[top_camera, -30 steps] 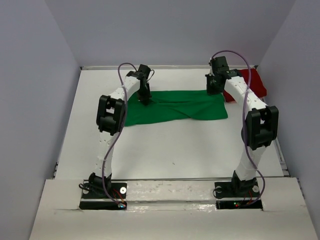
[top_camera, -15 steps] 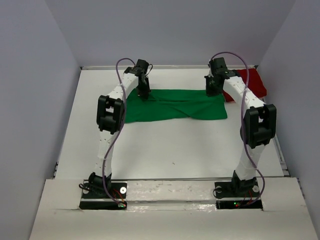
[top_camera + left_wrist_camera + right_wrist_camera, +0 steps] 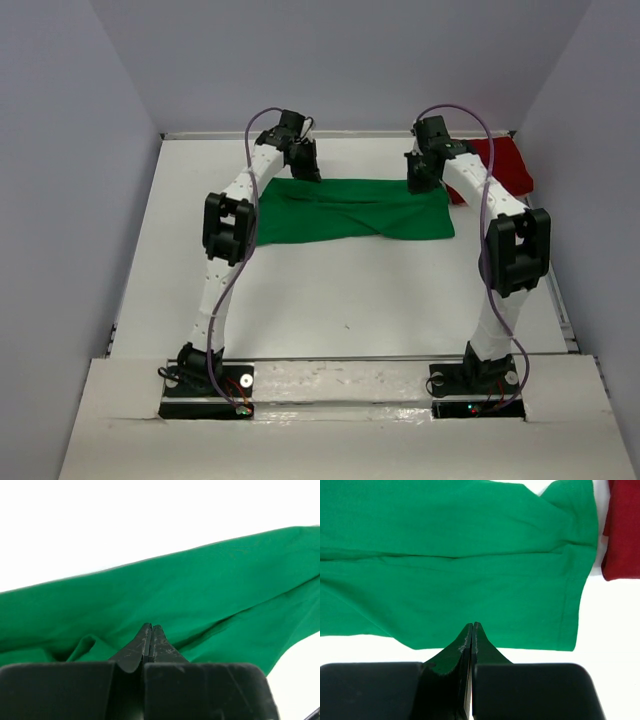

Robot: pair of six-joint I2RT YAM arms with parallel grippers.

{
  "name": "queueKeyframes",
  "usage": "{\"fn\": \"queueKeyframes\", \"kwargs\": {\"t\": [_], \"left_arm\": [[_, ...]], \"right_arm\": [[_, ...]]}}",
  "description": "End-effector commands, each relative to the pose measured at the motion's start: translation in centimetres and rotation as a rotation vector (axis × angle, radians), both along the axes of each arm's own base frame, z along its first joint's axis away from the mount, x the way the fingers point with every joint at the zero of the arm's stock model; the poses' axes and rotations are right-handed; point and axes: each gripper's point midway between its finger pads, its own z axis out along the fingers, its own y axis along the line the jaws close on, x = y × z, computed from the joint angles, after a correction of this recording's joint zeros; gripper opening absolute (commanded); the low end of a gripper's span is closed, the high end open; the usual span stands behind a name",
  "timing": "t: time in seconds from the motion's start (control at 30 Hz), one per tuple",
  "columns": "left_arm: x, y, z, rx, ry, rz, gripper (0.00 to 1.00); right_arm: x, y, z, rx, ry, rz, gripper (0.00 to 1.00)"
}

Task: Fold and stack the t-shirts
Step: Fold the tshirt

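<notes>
A bright green t-shirt (image 3: 350, 212) lies flat as a wide folded band across the far half of the white table. A dark red t-shirt (image 3: 506, 166) is bunched at the far right, just beyond the green one's right end. My left gripper (image 3: 308, 166) hovers over the green shirt's far left edge. Its fingers are shut with nothing between them (image 3: 151, 628), and green cloth (image 3: 200, 590) lies beyond the tips. My right gripper (image 3: 421, 181) hangs over the shirt's far right corner, also shut and empty (image 3: 471, 626). Its view shows the green shirt (image 3: 445, 555) and the red shirt (image 3: 625, 530).
Grey walls (image 3: 80, 150) close in the table on the left, back and right. A raised rim (image 3: 566, 320) runs along the table's right edge. Both arm bases (image 3: 205, 382) sit on the near ledge.
My left gripper has moved off the green shirt's left part, toward the back and slightly right. The right gripper has stayed almost still. The shirts lie as before.
</notes>
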Motion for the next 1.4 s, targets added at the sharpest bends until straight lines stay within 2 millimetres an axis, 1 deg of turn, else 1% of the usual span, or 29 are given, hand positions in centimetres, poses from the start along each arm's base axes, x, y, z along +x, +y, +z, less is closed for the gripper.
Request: {"fn": "queueKeyframes", "kwargs": {"t": [0.0,0.07,0.1,0.13,0.2,0.23,0.33,0.43,0.5,0.6,0.67,0.7,0.73,0.77,0.83,0.9,1.1,1.2,1.37], "left_arm": [[-0.5,-1.0,0.4,-0.013,-0.001,-0.06,0.0],[-1.0,0.4,1.8,0.104,-0.084,0.007,0.0],[-0.6,2.0,2.2,0.184,-0.124,0.081,0.0],[-1.9,2.5,3.5,0.185,-0.134,0.117,0.0],[-3.0,3.9,4.3,0.213,-0.13,0.168,0.0],[-4.3,4.9,3.2,0.263,-0.067,0.184,0.0],[-5.4,7.1,2.6,0.374,-0.027,0.224,0.0],[-5.6,7.0,2.9,0.353,-0.074,0.202,0.0],[-5.8,6.1,3.5,0.314,-0.095,0.157,0.0],[-5.8,6.3,4.1,0.317,-0.109,0.17,0.0],[-6.4,6.9,3.8,0.343,-0.078,0.189,0.0],[-6.6,7.3,3.1,0.368,-0.059,0.205,0.0],[-6.5,7.5,2.9,0.38,-0.05,0.207,0.0],[-6.8,7.9,1.6,0.413,-0.016,0.205,0.0],[-6.4,7.8,1.1,0.429,-0.011,0.197,0.0],[-6.3,7.9,0.0,0.445,0.014,0.193,0.0],[-5.5,7.2,0.3,0.426,0.007,0.184,0.0],[-5.4,7.4,-0.2,0.453,0.028,0.188,0.0],[-5.8,8.0,0.1,0.467,0.026,0.203,0.0]], "right_arm": [[0.1,0.5,2.5,0.02,-0.058,0.008,0.0],[0.0,0.4,2.3,0.016,-0.054,0.007,0.0],[0.1,0.5,2.2,0.016,-0.054,0.007,0.0],[0.0,0.4,2.1,0.012,-0.052,0.007,0.0],[0.1,0.4,2.1,0.012,-0.052,0.007,0.0],[0.2,0.5,2.2,0.014,-0.054,0.01,0.0],[0.1,0.8,2.5,0.031,-0.058,0.017,0.0],[0.0,0.9,2.4,0.037,-0.055,0.018,0.0],[-0.1,0.9,2.4,0.039,-0.056,0.021,0.0],[-0.3,0.9,2.2,0.039,-0.053,0.021,0.0],[-0.4,0.7,2.2,0.035,-0.054,0.019,0.0],[-0.3,0.7,2.3,0.035,-0.059,0.018,0.0],[-0.3,0.8,2.5,0.039,-0.061,0.018,0.0],[-0.3,0.8,2.8,0.041,-0.07,0.02,0.0],[-0.2,0.8,3.0,0.042,-0.074,0.02,0.0],[-0.2,0.7,3.1,0.036,-0.077,0.017,0.0],[-0.5,0.3,2.7,0.019,-0.072,0.012,0.0],[-0.4,0.4,2.5,0.019,-0.067,0.013,0.0],[-0.1,0.5,2.5,0.024,-0.067,0.014,0.0]]}}
